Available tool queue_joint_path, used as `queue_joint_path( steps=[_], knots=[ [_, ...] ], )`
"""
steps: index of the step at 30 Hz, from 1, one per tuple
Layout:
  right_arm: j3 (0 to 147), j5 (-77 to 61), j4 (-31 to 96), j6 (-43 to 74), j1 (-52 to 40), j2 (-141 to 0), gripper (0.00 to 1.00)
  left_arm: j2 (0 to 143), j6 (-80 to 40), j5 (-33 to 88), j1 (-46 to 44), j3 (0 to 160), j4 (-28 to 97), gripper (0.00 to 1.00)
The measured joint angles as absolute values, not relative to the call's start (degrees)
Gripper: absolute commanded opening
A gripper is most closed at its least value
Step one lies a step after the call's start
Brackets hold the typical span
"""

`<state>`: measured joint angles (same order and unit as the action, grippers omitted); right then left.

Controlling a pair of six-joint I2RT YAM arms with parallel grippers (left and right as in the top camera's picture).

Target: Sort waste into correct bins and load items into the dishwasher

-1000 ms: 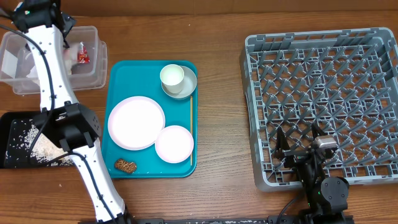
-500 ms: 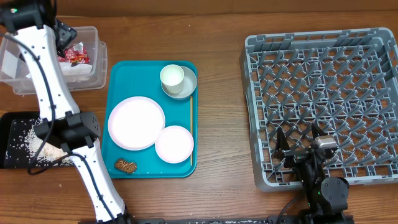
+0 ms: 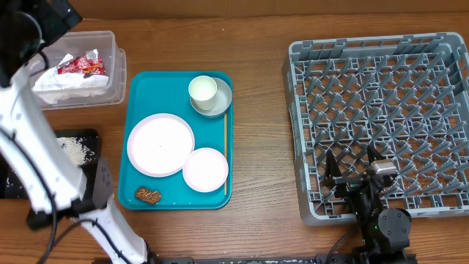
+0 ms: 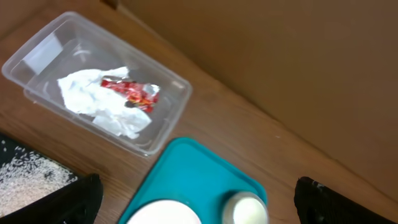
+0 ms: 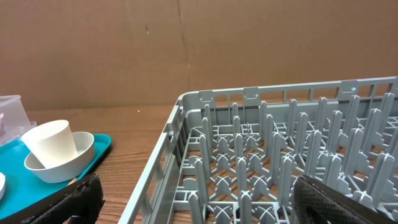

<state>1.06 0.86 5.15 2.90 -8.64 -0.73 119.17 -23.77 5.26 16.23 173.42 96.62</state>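
Newbie: Trying to track down the waste here, lol. Spotting it anywhere?

Regular: Yep. Seeing crumpled napkins (image 3: 58, 82) and the red wrapper (image 3: 79, 67) lying together in the clear tub (image 3: 117, 70) at the far left of the counter (image 3: 264, 110). Seeing rice (image 3: 71, 147) sitting in the black tray (image 3: 84, 134) on the near side of that tub, half hidden under the left arm (image 3: 31, 147). Also catching the brown food piece (image 3: 148, 195) lying on the teal tray (image 3: 150, 92), near-left corner.

Newbie: Wondering about the dishes. Going in the dish rack (image 3: 381, 110) yet?

Regular: Nope, not yet. Looking at the large plate (image 3: 160, 144) and small plate (image 3: 205, 169) lying right next to each other on the teal tray, plus the cup (image 3: 203, 90) leaning inside the bowl (image 3: 223, 103) at the far-right corner. Noticing a wooden stick (image 3: 225, 147) lying along the tray's right edge too. Finding the dish rack sitting well apart, off to the right.

Newbie: Asking about each claw as well.

Regular: Seeing the left claw (image 4: 198, 180) hanging high above the tub, released, fingers spread wide, gripping nothing. Seeing the right claw (image 5: 198, 180) sitting low at the rack's near side, same deal: released and gripping nothing.
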Motion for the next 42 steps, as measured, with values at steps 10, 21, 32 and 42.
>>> queue_joint_path(
  steps=[10, 21, 32, 42],
  knots=[
    [1.1, 0.9, 5.1, 2.9, -8.7, -0.7, 1.0, 88.4, -21.8, 12.2, 16.2, 137.3, 96.6, 1.0],
    [1.1, 0.9, 5.1, 2.9, -8.6, -0.7, 1.0, 52.4, -20.8, 12.5, 16.2, 103.3, 93.4, 1.0],
    [1.1, 0.9, 5.1, 2.9, -8.7, -0.7, 1.0, 33.9, -27.0, 12.5, 16.2, 95.3, 95.0, 1.0],
    [1.1, 0.9, 5.1, 2.9, -8.7, -0.7, 1.0, 33.5, -26.7, 11.3, 16.2, 94.8, 96.7, 1.0]
  ],
)
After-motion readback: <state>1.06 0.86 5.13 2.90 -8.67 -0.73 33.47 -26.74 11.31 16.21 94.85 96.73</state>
